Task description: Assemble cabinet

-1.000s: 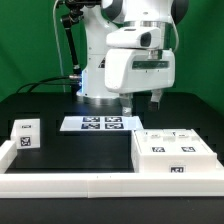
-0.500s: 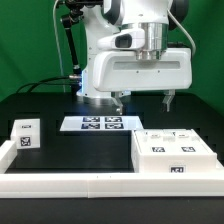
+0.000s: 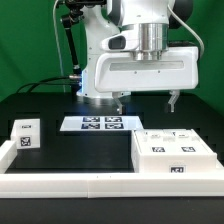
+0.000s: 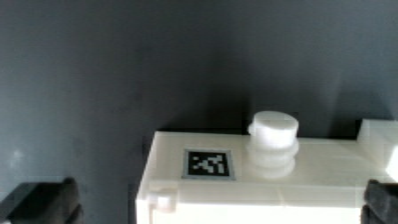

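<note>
The claw [image 3: 146, 101] had swung broadside in the last second, spread wide and empty. It hung above the cabinet [image 3: 173, 152], which sat untouched on the bench [image 3: 80, 150] at the exterior view's right. A grab looked imminent.

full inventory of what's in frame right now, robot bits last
cabinet: one, white with black-and-white tags, front of the table, exterior view's right
peg: one, white, sticking out level from the cabinet's back
small tagged cube: one, white, exterior view's left
marker board: one, white, flat, mid-table
rail: one, white, along the table's front edge
table: one, black
arm: one, white, at the back; jaws open, empty, over the table
</note>
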You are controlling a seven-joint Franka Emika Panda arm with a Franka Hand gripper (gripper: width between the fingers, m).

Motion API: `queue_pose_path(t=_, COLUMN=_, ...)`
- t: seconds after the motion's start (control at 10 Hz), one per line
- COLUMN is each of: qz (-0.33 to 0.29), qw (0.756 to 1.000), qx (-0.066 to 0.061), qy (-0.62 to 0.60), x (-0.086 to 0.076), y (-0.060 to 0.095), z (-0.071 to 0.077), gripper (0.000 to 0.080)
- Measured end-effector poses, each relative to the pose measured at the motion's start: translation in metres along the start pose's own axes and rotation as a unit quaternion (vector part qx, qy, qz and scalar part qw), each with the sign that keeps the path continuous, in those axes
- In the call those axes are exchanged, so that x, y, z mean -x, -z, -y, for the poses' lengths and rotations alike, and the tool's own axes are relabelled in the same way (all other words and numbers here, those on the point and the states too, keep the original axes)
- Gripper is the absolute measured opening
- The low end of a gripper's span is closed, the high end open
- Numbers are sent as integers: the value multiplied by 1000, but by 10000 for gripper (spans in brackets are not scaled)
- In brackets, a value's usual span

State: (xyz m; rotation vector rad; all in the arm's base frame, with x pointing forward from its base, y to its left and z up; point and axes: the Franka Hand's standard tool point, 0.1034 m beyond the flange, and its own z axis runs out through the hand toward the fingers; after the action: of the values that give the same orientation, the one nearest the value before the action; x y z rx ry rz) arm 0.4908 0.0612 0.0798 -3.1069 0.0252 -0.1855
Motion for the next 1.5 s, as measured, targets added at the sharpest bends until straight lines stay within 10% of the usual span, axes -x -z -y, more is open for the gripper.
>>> queue_pose_path(t=1.1, qz=2, qw=1000, qx=-7, qy=-29, x=20, y=-60, z=23, gripper=797)
queue_pose_path(t=1.5, qz=2, qw=1000, qx=-7, qy=-22, x=21, y=-60, z=24, gripper=797)
